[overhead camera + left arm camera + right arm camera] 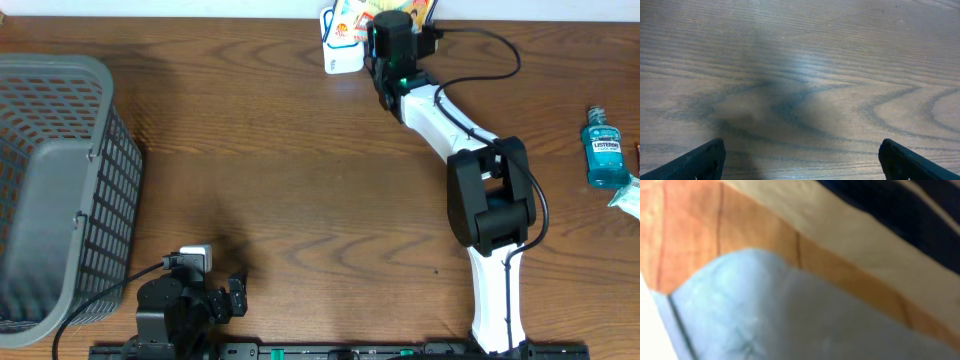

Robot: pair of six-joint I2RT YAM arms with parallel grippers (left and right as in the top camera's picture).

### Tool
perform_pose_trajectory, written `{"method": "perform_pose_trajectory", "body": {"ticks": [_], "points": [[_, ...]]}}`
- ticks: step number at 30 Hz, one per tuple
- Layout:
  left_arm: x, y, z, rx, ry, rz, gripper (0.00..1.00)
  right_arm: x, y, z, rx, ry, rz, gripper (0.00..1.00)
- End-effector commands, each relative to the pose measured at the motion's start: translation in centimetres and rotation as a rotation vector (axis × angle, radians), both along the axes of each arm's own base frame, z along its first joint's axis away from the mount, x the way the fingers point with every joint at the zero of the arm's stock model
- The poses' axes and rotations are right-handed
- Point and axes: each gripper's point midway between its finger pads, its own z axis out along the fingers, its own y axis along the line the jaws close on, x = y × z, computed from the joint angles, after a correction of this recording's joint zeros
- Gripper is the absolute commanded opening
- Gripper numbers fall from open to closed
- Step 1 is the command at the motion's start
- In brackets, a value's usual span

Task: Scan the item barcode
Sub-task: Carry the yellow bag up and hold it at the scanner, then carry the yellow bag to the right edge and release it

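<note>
The colourful packet (pixel 350 18) is held up above the far edge of the bench (pixel 300 180), well right of the grey mesh basket (pixel 110 200), with a white object (pixel 342 58) just beside it. The right gripper (pixel 378 40) is at the packet, fully closed. It pinches the packet, though its camera shows only blurred orange, cream and blue. The left gripper (pixel 800 160), near the basket's front corner, gapes wide and empty. 1 blue mouthwash bottle (pixel 605 150) stands far right of the basket.

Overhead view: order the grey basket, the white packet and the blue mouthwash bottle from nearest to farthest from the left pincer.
Measured from the left pincer, at the table's near edge:
1. The grey basket, close by on the left side.
2. The white packet, at the far edge beside the right arm's tip.
3. The blue mouthwash bottle, at the far right.
</note>
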Motion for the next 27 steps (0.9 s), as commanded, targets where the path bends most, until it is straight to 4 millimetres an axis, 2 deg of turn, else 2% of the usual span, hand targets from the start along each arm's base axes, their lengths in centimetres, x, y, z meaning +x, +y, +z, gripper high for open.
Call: {"method": "perform_pose_trajectory", "body": {"ticks": [1, 4, 5, 9, 12, 13, 17, 20, 21, 22, 24, 27], "points": [[-0.6, 0.0, -1.0, 0.001, 0.041, 0.003, 0.98, 1.1, -0.4, 3.5, -0.129, -0.078, 0.024, 0.02], [-0.6, 0.0, -1.0, 0.001, 0.041, 0.003, 0.98, 1.2, -0.9, 5.5, -0.201, -0.1, 0.079, 0.02], [-0.6, 0.0, -1.0, 0.001, 0.041, 0.003, 0.98, 0.7, -2.4, 6.4, -0.229, -0.065, 0.089, 0.02], [-0.6, 0.0, -1.0, 0.001, 0.041, 0.003, 0.98, -1.9, -8.2, 6.9, -0.264, 0.107, 0.032, 0.01], [-0.6, 0.0, -1.0, 0.001, 0.041, 0.003, 0.98, -5.2, -13.9, 6.7, -0.288, 0.27, -0.035, 0.01], [-0.6, 0.0, -1.0, 0.001, 0.041, 0.003, 0.98, -6.7, -16.6, 6.4, -0.309, 0.344, -0.064, 0.01], [-0.6, 0.0, -1.0, 0.001, 0.041, 0.003, 0.98, -11.0, -24.4, 4.0, -0.395, 0.57, -0.146, 0.01], [-0.6, 0.0, -1.0, 0.001, 0.041, 0.003, 0.98, -15.1, -30.7, 0.9, -0.423, 0.771, -0.258, 0.02], [-0.6, 0.0, -1.0, 0.001, 0.041, 0.003, 0.98, -16.1, -32.2, 0.0, -0.416, 0.816, -0.28, 0.03], [-0.6, 0.0, -1.0, 0.001, 0.041, 0.003, 0.98, -17.7, -34.4, -1.6, -0.404, 0.889, -0.299, 0.03], [-0.6, 0.0, -1.0, 0.001, 0.041, 0.003, 0.98, -19.3, -36.7, -3.6, -0.404, 0.968, -0.283, 0.03], [-0.6, 0.0, -1.0, 0.001, 0.041, 0.003, 0.98, -20.2, -37.9, -5.7, -0.418, 1.034, -0.169, 0.01]]}}
